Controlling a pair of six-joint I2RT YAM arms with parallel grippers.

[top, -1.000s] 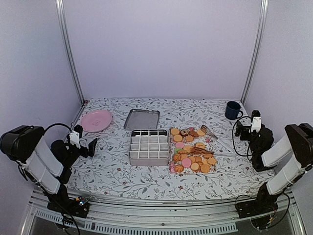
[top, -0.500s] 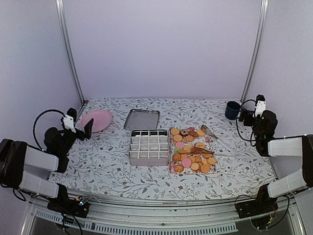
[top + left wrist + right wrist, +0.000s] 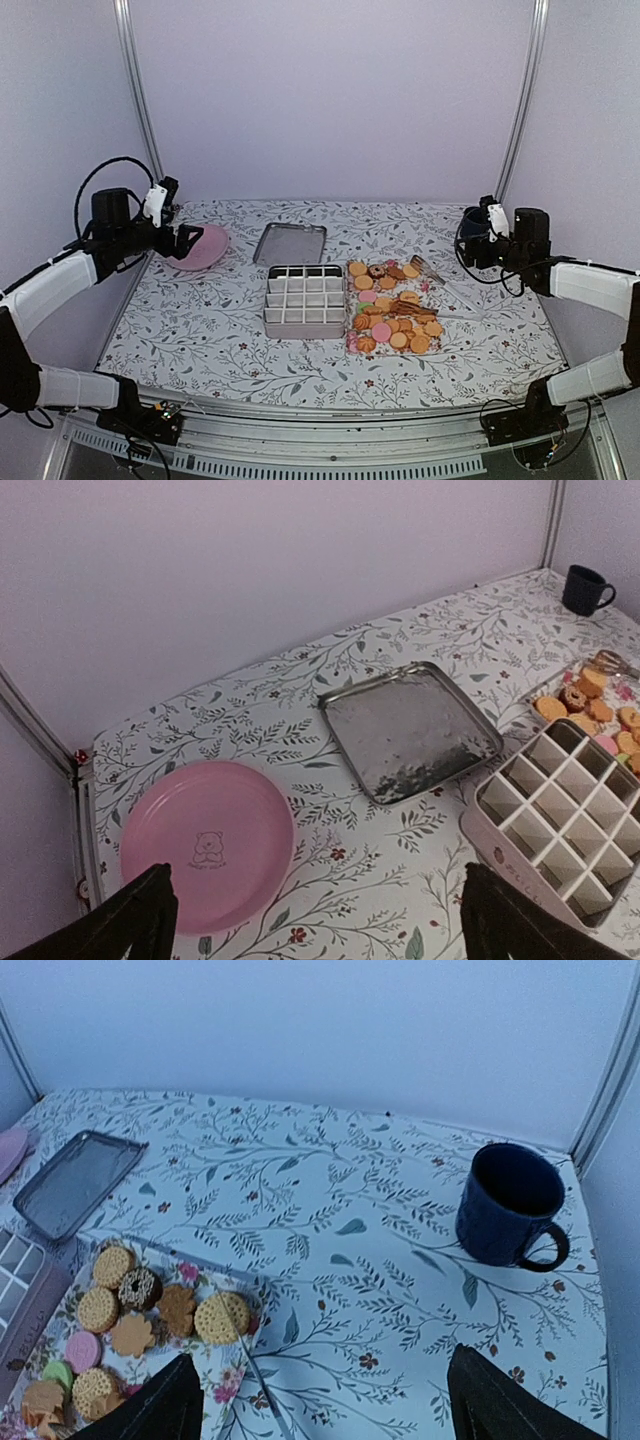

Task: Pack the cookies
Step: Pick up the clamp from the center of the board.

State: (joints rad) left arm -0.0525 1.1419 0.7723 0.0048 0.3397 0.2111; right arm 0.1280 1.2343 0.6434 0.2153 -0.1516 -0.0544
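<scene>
Both open, left gripper [image 3: 315,875] and right gripper [image 3: 322,1358] hover; my hasty plunge could scatter crowded cookies [image 3: 398,340], three o'clock of box [image 3: 305,328].

The tray [image 3: 410,730] is dimpled, shiny metal. The pink plate [image 3: 205,845] looks smooth, the mug [image 3: 508,1205] glossy, the cookies [image 3: 222,1317] dry and matt. Printed matt cloth covers the table [image 3: 250,715].

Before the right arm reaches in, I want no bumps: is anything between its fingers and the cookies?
Only metal tongs, lying at the right edge of the cookies. The mug stands off to the side of the open right fingers, out of the path.
</scene>
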